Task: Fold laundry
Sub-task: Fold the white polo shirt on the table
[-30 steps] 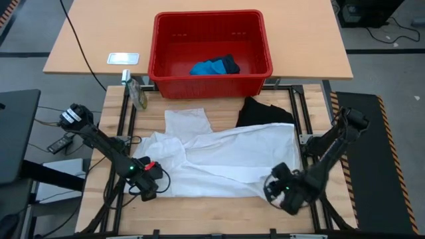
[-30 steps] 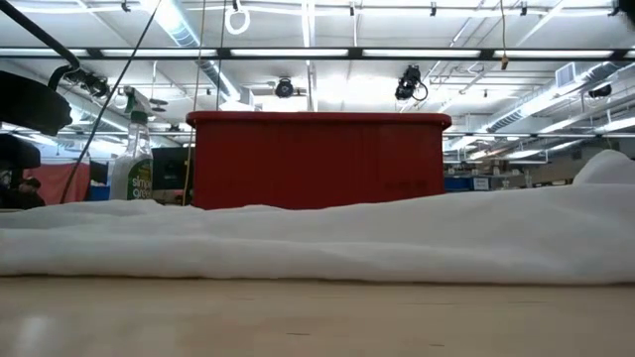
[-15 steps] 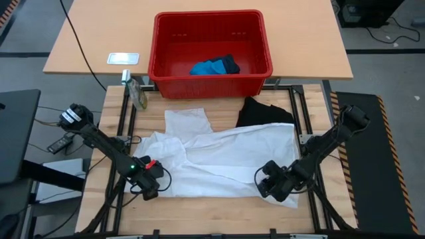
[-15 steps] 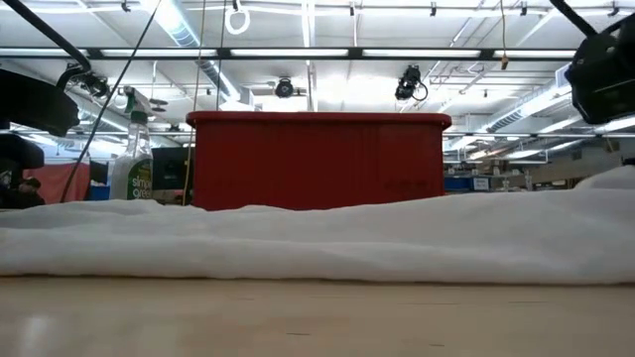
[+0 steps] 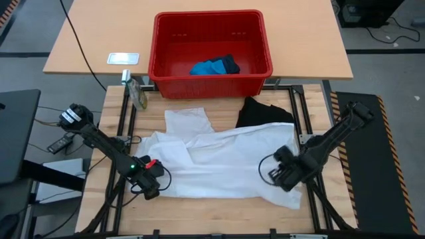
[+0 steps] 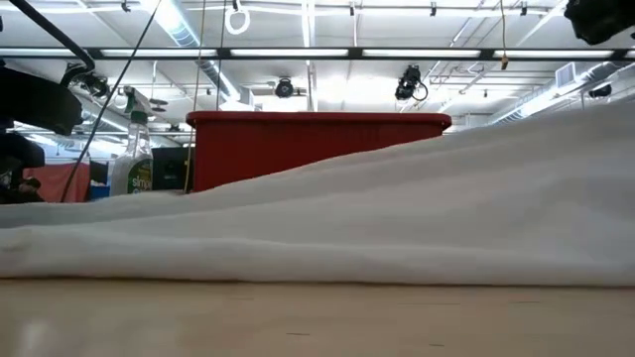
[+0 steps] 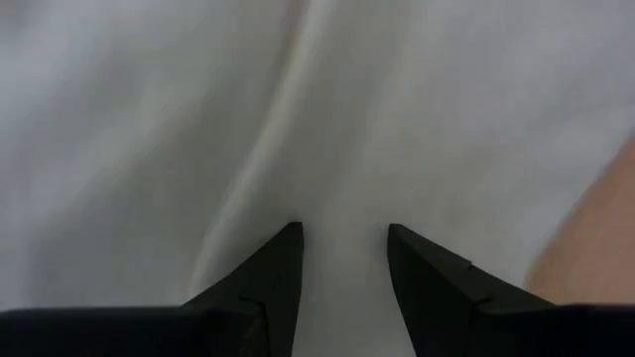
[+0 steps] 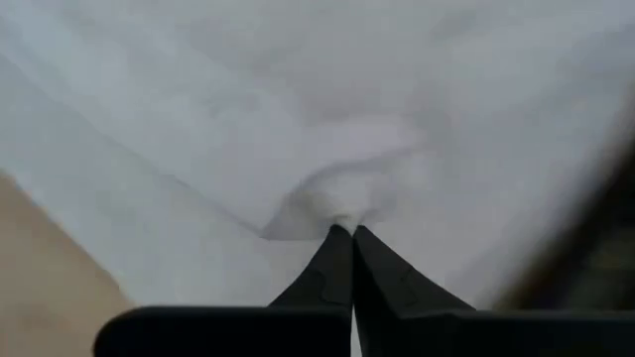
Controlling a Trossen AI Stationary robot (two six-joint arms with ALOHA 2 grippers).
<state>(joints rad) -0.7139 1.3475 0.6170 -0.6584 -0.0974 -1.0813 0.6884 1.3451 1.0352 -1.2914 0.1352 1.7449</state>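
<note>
**Both grippers on the white garment, ready to fold**

The white garment [image 5: 219, 162] lies spread on the counter [image 5: 219, 212] just in front of the red basket [image 5: 211, 43]. At its left front corner the left gripper [image 5: 151, 188] sits low on the cloth, fingers [image 7: 268, 278] apart with fabric between them. At its right front corner the right gripper [image 5: 282, 174] is pinched tight on a pucker of cloth, lifting that edge. Next move, likely: carry the right corner inward and back over the garment while the left gripper stays put.
</note>
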